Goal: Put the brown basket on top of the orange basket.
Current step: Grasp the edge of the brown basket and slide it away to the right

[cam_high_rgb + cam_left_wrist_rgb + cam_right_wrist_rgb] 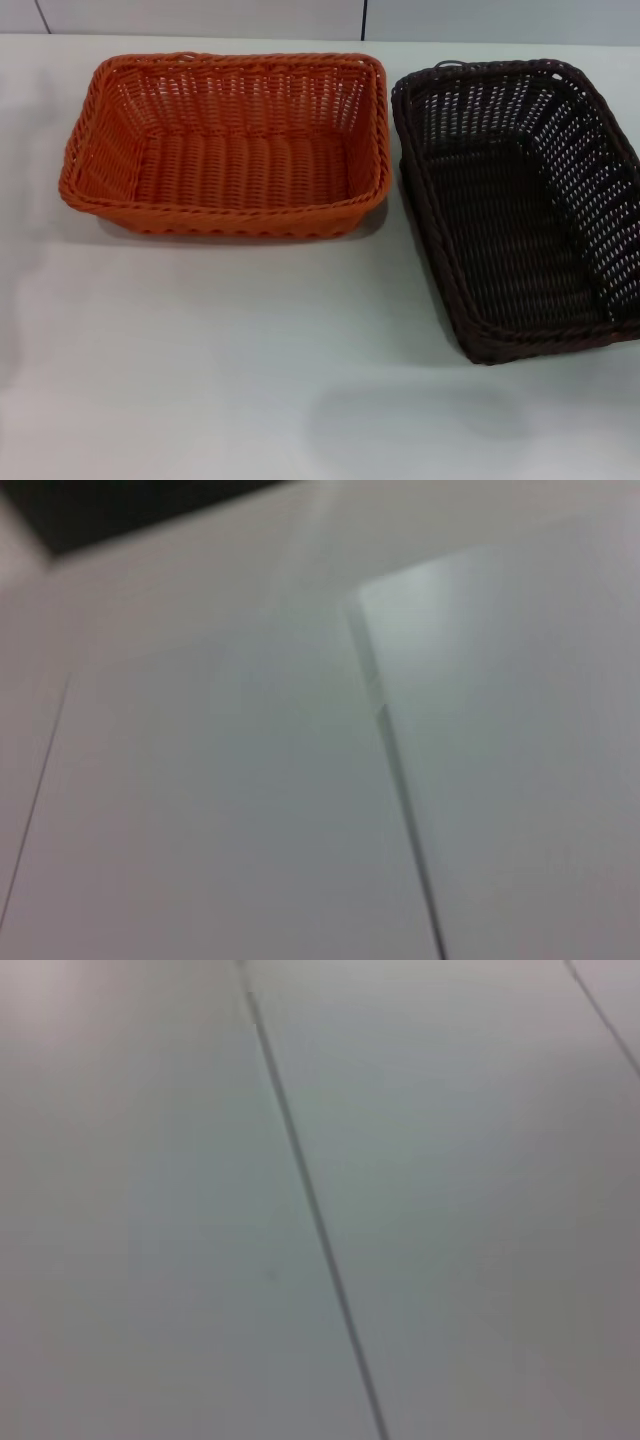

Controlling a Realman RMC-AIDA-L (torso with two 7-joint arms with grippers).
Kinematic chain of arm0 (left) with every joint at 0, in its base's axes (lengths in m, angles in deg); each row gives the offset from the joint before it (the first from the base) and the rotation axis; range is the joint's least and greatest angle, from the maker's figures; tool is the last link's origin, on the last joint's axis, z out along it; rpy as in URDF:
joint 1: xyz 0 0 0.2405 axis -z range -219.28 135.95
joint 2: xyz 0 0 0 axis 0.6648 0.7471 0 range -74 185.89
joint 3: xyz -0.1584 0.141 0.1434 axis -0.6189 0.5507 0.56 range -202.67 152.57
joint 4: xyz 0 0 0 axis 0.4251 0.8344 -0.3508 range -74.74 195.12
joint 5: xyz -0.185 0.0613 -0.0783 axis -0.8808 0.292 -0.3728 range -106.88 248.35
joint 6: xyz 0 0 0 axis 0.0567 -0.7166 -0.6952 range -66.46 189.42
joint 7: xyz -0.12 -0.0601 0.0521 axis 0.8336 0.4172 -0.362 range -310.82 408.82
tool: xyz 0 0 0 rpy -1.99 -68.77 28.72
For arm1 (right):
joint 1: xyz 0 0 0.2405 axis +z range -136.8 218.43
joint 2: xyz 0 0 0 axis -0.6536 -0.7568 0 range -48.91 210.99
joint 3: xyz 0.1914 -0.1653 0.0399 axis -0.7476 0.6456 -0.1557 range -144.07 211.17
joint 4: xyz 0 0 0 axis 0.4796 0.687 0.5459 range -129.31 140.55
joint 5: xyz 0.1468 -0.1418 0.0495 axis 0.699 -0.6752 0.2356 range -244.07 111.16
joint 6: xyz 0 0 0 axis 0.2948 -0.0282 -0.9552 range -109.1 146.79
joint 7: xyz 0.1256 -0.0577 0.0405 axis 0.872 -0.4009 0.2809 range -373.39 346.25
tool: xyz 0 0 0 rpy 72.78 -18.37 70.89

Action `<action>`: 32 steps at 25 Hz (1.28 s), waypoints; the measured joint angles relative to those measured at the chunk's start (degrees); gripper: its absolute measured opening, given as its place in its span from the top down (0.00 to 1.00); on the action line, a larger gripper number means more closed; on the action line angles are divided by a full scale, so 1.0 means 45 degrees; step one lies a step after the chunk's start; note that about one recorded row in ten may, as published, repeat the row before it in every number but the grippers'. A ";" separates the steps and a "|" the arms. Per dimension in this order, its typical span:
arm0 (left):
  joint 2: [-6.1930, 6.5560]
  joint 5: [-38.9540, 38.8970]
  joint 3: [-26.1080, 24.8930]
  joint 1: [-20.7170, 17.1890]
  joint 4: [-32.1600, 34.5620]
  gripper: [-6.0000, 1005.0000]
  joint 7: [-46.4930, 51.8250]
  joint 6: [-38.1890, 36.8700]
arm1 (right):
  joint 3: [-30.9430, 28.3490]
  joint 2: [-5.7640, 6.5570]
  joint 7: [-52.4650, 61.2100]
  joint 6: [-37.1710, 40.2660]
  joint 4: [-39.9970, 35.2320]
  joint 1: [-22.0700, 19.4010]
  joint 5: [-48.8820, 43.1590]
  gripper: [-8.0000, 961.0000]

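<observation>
Jaws out of view, state unknown; brown basket beside orange basket, untouched — next: grasp its rim

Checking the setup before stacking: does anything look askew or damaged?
Nothing looks damaged or spilled. The brown basket sits turned at an angle to the orange basket, both upright and empty on the table.

Bright orange rectangular woven basket upper left, dark brown rectangular woven basket just beside it at right, on white table
</observation>
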 joint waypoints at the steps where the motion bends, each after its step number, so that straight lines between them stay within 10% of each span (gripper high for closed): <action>1: -0.0077 0.0565 -0.0565 -0.0171 -0.1222 0.44 0.1877 -0.0302 | 0.0001 -0.0005 0.0000 0.0282 -0.0010 -0.0029 -0.0237 0.13; 11: -0.0200 0.0622 -0.1135 -0.0089 -0.6663 0.32 0.1958 -0.0739 | -0.0041 0.0124 0.0061 0.1692 -0.1774 0.0807 -0.3642 0.13; 17: -0.0296 0.0605 -0.1340 -0.0438 -0.7473 0.23 0.1530 -0.1126 | -0.0585 0.1482 0.1788 -0.6014 -0.5558 0.3462 -0.6718 0.14; 27: -0.0288 0.0473 -0.1707 -0.0136 -0.8042 0.19 0.1230 -0.0840 | -0.2256 0.2238 0.9980 -1.7188 -1.0918 0.6255 -1.7595 0.13; 32: -0.0267 0.0456 -0.2245 0.0020 -0.8210 0.19 0.1160 -0.0644 | -0.1368 0.2822 1.2379 -1.7726 -1.1643 0.7131 -1.9174 0.14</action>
